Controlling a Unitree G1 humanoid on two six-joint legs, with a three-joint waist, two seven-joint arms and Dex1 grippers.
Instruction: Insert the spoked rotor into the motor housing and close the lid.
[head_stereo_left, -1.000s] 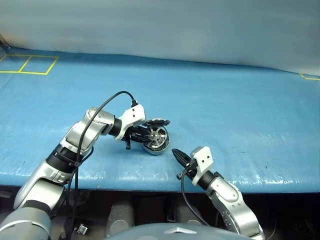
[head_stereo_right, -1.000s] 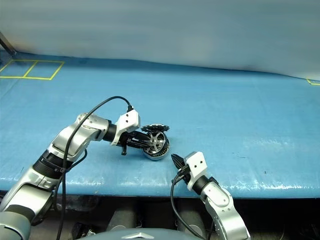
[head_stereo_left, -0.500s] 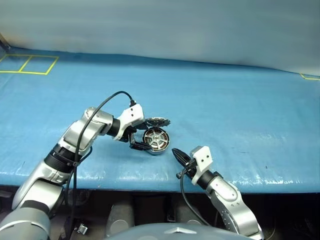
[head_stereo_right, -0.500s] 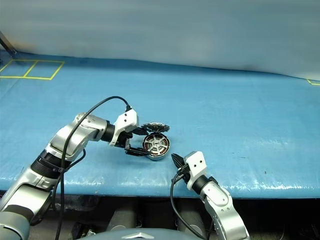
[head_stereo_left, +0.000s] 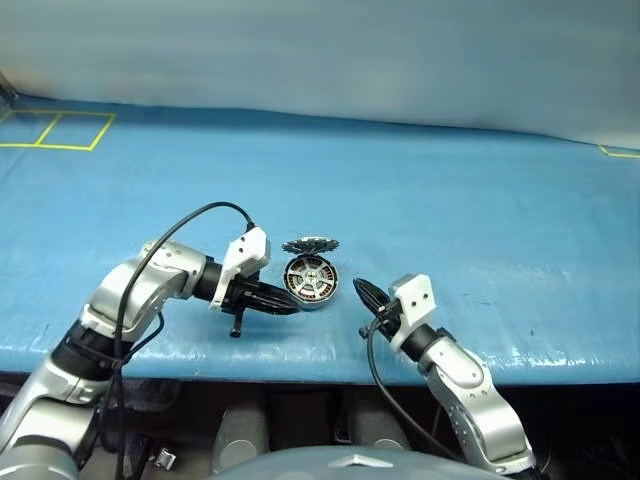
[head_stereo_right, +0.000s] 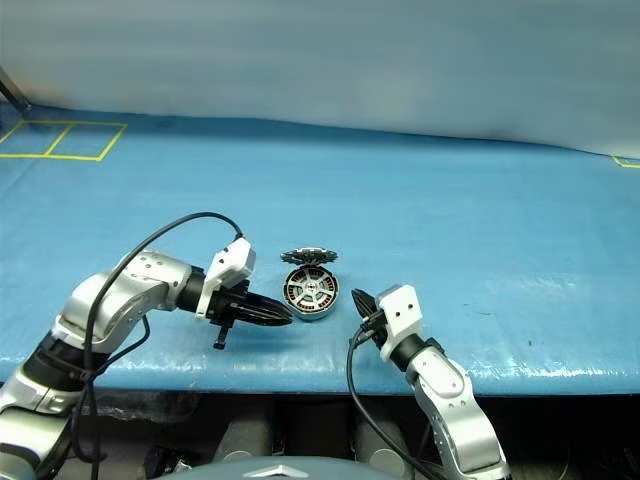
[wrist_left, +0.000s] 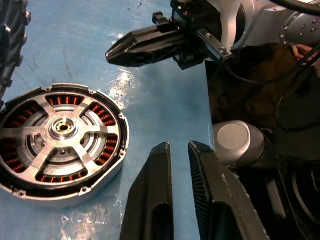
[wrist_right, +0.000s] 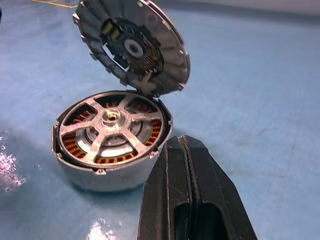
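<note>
Both black two-fingered claws are closed and hold nothing: the left gripper (head_stereo_left: 285, 303) lies just left of the round silver-grey motor housing (head_stereo_left: 311, 281), the right gripper (head_stereo_left: 362, 291) just to its right, neither touching it. Inside the cup, face up, sits the silvery spoked rotor (wrist_right: 111, 129), copper windings showing through its gaps. At the far rim the toothed grey lid (wrist_right: 134, 46) stands raised, dark face toward the robot. Bare blue table mat (head_stereo_left: 480, 220) surrounds it, front edge near

The left tool (head_stereo_left: 285, 303) has released the spoked rotor (head_stereo_left: 309, 279) into the motor housing (head_stereo_left: 312, 300), withdrawn and closed.
</note>
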